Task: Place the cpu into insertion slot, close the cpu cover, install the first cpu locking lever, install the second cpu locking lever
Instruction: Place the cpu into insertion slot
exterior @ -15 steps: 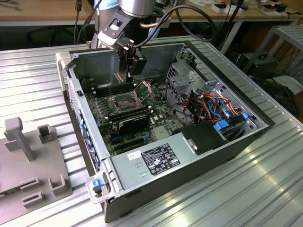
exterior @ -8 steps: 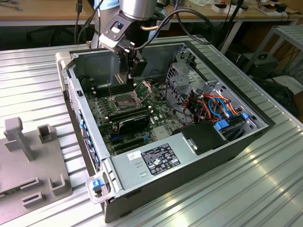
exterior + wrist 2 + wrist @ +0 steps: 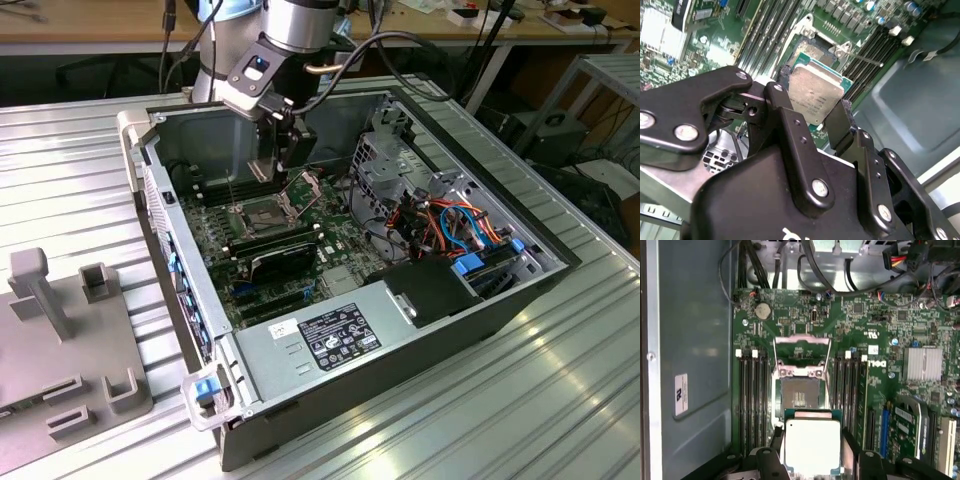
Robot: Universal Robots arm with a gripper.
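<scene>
Claw (image 3: 812,452) clamped on the one chip (image 3: 812,437), a finger on each of two opposite edges. Chip hangs near the one open socket (image 3: 799,399); its one cover (image 3: 802,347) stands raised.

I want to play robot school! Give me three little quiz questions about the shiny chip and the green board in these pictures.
1. True or false: the claw is squeezing the cpu between its two black fingers.
2. Pick one. The insertion slot on the green board is: A) empty, with its dark middle showing; B) already filled by a chip; C) covered by a closed metal frame.
3. Fill the gap: the cpu cover is flipped ____, away from the slot.

Key: 1 true. 2 A. 3 open.
</scene>
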